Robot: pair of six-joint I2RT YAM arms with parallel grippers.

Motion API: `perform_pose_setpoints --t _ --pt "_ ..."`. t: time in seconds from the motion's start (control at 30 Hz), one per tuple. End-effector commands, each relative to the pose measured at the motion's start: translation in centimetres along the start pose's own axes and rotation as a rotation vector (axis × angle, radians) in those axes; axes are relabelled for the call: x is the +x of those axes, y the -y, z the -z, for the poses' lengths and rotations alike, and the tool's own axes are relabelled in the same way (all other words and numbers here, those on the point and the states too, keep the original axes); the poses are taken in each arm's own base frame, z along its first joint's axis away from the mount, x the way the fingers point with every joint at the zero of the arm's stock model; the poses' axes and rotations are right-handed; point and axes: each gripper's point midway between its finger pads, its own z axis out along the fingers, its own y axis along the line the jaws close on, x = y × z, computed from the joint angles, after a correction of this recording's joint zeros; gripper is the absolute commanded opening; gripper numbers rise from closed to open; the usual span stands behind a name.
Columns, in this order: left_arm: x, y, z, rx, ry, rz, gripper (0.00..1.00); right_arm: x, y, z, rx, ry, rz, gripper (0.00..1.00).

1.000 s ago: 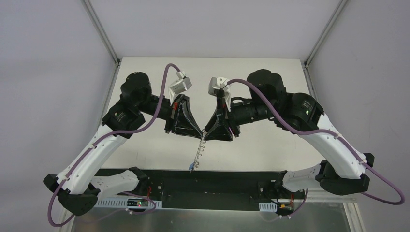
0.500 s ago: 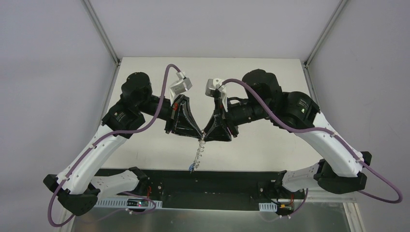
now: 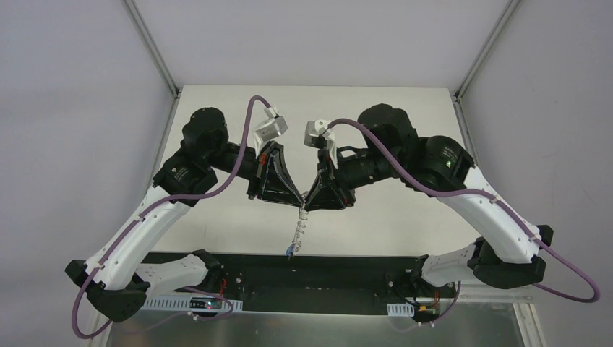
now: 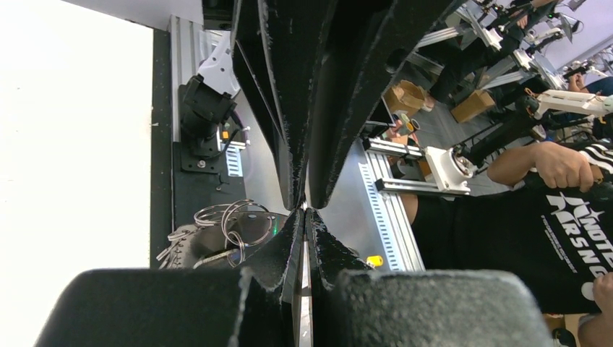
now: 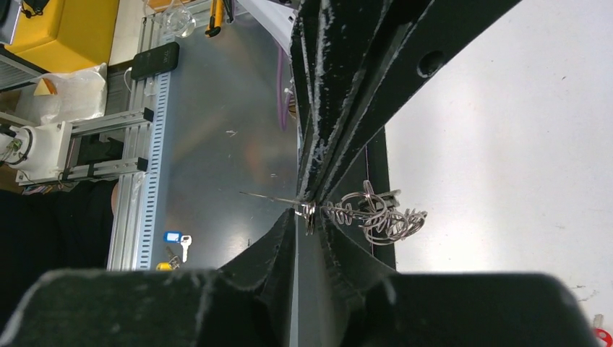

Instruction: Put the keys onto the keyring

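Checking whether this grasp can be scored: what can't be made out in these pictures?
- Top external: where the left gripper and right gripper meet the keyring, the contact is too small to read.
- Top external: the blue piece at the keyring's bottom end is too small to identify.
- Left wrist: the left fingers hide part of the keyring.
- Right wrist: a red object is cut off by the bottom-right corner.

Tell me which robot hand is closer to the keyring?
Right, barely. The right gripper has a piece of the keyring between its fingertips; the left gripper, shut, meets it tip to tip there.
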Motion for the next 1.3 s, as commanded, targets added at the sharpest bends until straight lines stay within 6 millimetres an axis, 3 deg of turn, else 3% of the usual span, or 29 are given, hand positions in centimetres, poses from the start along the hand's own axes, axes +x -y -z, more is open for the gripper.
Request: perform_pose_setpoints --t 0.0,0.03,0.07,0.3,0.4,0.6,0.8,1.27 --pt "-1.4 0.9 0.1 0.004 0.021 -0.08 0.0 -1.0 -1.0 0.3 -0.051 0.022 0.022 0.1" --pt "-1.4 0.8 0.1 0.004 0.021 -0.078 0.0 -1.0 -0.9 0.3 -0.048 0.022 0.021 0.01" --pt "-1.4 0.8 0.1 0.004 0.021 -0.078 0.0 -1.0 -0.8 0.2 -0.043 0.022 0.022 0.0" --pt "-1.7 1.5 0.3 -0.002 0.034 -0.105 0.01 -1.3 0.1 0.5 0.032 0.137 0.06 0.0" --pt "-2.2 2.4 1.0 -0.053 0.085 -0.174 0.22 -1.9 0.1 1.3 0.08 0.24 0.076 0.0" --pt "-3.4 3.3 2.0 -0.134 0.222 -0.269 0.41 -3.7 -0.2 3.4 0.144 0.496 0.118 0.0" --pt "-4.7 3.5 1.9 -0.098 0.316 -0.279 0.42 -4.9 -0.5 4.5 0.137 0.697 0.137 0.0" --pt "-4.9 2.9 1.2 -0.067 0.346 -0.221 0.38 -7.0 -0.3 5.9 0.119 0.974 0.107 0.0"
